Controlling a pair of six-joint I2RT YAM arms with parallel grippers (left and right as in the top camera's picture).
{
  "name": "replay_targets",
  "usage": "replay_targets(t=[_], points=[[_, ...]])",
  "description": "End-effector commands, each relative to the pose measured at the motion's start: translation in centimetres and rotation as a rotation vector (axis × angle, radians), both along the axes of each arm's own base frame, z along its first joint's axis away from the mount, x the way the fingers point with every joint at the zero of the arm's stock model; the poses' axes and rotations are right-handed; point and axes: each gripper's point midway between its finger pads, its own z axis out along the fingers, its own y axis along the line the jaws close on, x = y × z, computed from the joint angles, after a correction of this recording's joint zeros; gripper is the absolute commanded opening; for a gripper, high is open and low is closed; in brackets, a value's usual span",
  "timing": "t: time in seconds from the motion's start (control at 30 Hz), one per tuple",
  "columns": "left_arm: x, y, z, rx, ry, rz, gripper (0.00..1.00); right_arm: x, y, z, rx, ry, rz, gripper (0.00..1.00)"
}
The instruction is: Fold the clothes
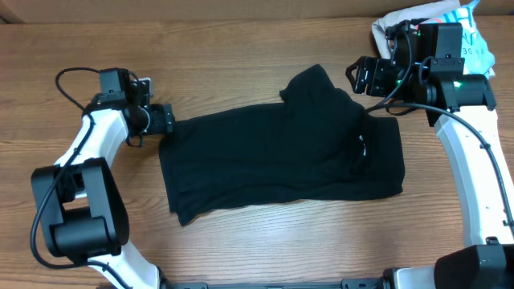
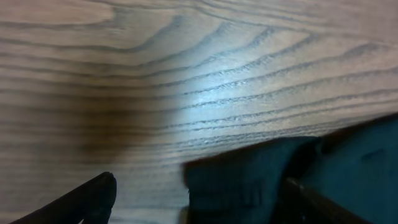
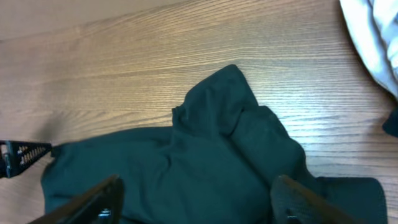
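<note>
The wooden desk (image 1: 241, 32) carries a black shirt (image 1: 273, 160) spread flat across its middle, with one bunched part rising toward the far edge. The left tool (image 1: 169, 119) sits at the shirt's left edge, its jaws wide, and the cloth's border lies between them. The right tool (image 1: 353, 76) hangs over the bunched part near the far right, jaws also spread wide and gripping nothing. A light garment (image 1: 474, 44) lies in the far right corner. A small white mark (image 1: 361, 146) shows on the shirt's right side.
</note>
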Motion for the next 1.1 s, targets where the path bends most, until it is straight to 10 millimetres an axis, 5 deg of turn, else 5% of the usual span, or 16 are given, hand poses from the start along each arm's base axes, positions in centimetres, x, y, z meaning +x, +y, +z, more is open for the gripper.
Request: replay_targets(t=[0.0, 0.2, 0.6, 0.67, 0.77, 1.07], points=[[1.5, -0.8, 0.0, 0.042, -0.050, -0.126, 0.85, 0.1, 0.3, 1.2, -0.009, -0.032, 0.003, 0.74], [2.4, -1.9, -1.0, 0.038, -0.078, -0.205, 0.83, -0.1, 0.6, 0.9, -0.021, -0.021, 0.006, 0.66], [0.4, -3.0, -2.5, 0.021, 0.018, -0.238, 0.72, -0.3, 0.2, 0.5, -0.042, -0.002, -0.011, 0.64], [0.2, -3.1, -2.6, 0.019, 0.027, -0.239, 0.65, -0.3, 0.2, 0.5, -0.042, -0.002, -0.011, 0.64], [0.2, -3.1, -2.7, 0.019, 0.025, -0.238, 0.41, -0.3, 0.1, 0.5, -0.044, -0.005, -0.012, 0.64], [0.6, -2.1, -2.6, 0.044, 0.027, -0.166, 0.04, 0.1, 0.1, 0.8, -0.046, -0.023, -0.015, 0.57]])
